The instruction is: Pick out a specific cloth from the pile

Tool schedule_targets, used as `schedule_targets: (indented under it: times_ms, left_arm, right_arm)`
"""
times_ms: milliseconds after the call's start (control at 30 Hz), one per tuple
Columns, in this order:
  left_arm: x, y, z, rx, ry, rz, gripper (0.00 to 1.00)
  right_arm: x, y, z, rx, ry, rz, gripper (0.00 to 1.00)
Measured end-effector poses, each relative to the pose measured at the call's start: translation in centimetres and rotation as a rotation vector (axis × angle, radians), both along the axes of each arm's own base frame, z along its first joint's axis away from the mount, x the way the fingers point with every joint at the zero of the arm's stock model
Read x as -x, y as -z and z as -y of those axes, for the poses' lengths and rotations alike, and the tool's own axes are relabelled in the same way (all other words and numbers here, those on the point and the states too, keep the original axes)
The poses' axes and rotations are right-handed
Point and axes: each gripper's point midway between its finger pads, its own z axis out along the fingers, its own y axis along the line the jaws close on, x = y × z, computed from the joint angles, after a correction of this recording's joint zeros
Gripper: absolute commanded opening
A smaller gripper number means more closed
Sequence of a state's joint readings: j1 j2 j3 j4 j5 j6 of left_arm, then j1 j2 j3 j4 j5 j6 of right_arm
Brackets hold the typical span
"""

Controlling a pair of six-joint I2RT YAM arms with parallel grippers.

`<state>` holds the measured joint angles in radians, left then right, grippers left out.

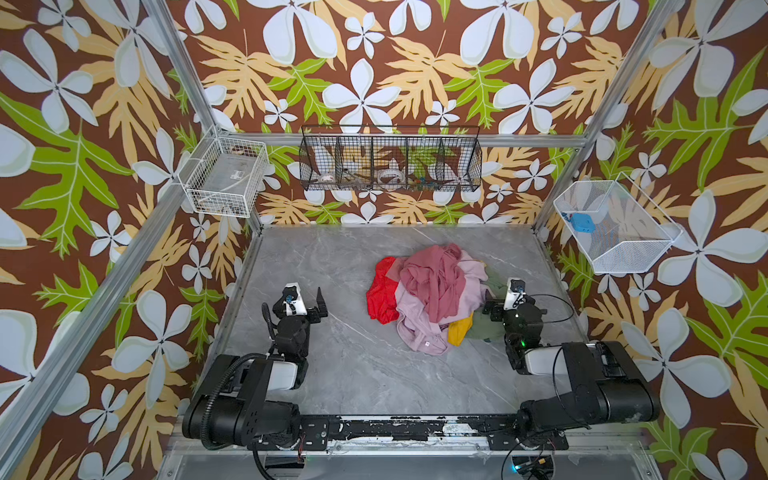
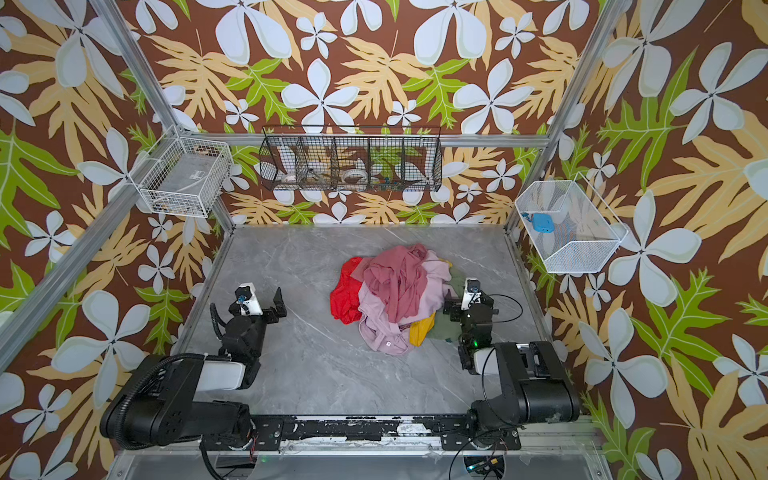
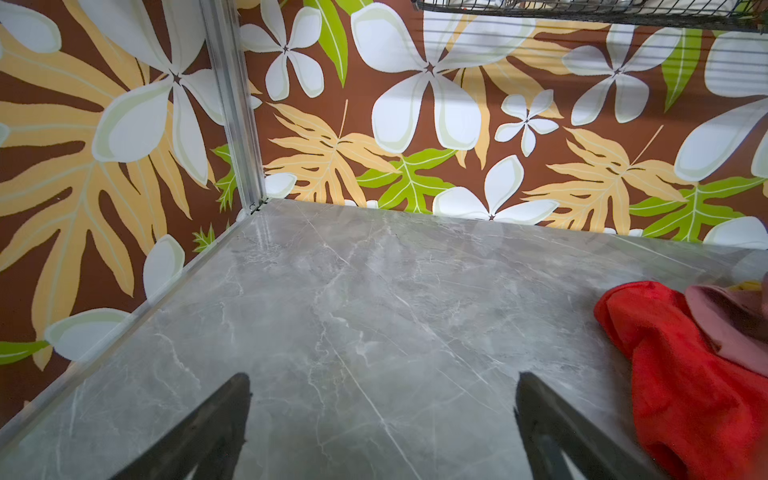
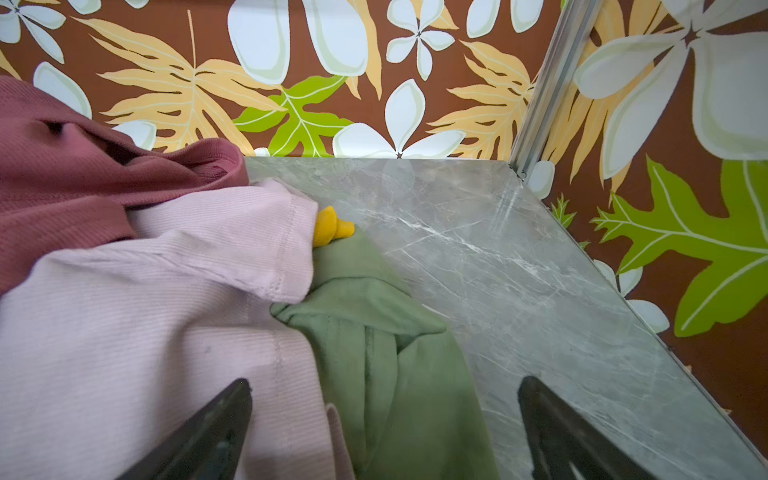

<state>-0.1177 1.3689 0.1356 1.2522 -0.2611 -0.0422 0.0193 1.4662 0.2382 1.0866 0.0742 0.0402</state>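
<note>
The soft olive-green cloth (image 4: 399,365) lies on the grey marble counter (image 4: 519,270) at the right edge of the heap of red, rose, pale pink and yellow clothes (image 1: 432,291), partly under the pale pink one (image 4: 145,332). Both arms' jaws are wide open and empty, and the right ones hang over the green. Next, I think, they must drop and pinch only green.

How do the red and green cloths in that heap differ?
The red cloth is bright, at the pile's left edge; the green cloth is muted, at its right edge. Red shows broadly; green peeks from under the pale pink garment. Both are soft and crumpled.
</note>
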Motion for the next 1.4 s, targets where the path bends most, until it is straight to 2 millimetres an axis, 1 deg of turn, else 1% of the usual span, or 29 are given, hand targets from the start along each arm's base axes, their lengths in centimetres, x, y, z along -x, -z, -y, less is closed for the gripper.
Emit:
schedule_targets:
  times_ms: [1033, 1067, 1100, 1133, 1200, 1267, 1333, 1400]
  left_arm:
    - [-0.3, -0.2, -0.1, 0.006, 0.008, 0.002, 1.00]
    - [-0.3, -0.3, 0.0, 0.007, 0.013, 0.003, 1.00]
    - [-0.4, -0.5, 0.1, 0.006, 0.015, -0.002, 1.00]
    - [-0.5, -1.0, 0.1, 0.007, 0.017, 0.003, 1.00]
    - [-1.3, -3.1, 0.0, 0.016, 0.006, 0.019, 1.00]
    - [-2.1, -5.4, -0.4, 0.051, -0.024, 0.035, 1.00]
    - [-2.5, -7.1, -0.7, 0.094, -0.046, 0.040, 1.00]
    - [-2.3, -7.6, -0.7, 0.146, -0.050, 0.030, 1.00]
  right_arm:
    - [0.1, -0.1, 0.0, -0.001, -0.002, 0.002, 1.00]
    - [0.0, -0.4, 0.1, -0.002, 0.003, -0.005, 0.99]
    - [-0.4, -1.2, 0.2, -0.005, 0.011, -0.003, 0.96]
    - [-1.0, -2.5, 0.5, -0.012, 0.018, 0.008, 0.95]
    - [-1.9, -6.2, 1.1, -0.048, 0.037, 0.068, 0.95]
    - [-1.5, -8.0, 1.3, -0.087, 0.040, 0.086, 0.96]
    - [-0.6, -8.4, 1.1, -0.133, 0.040, 0.066, 0.97]
    - [0.5, -8.5, 0.8, -0.192, 0.038, 0.047, 0.98]
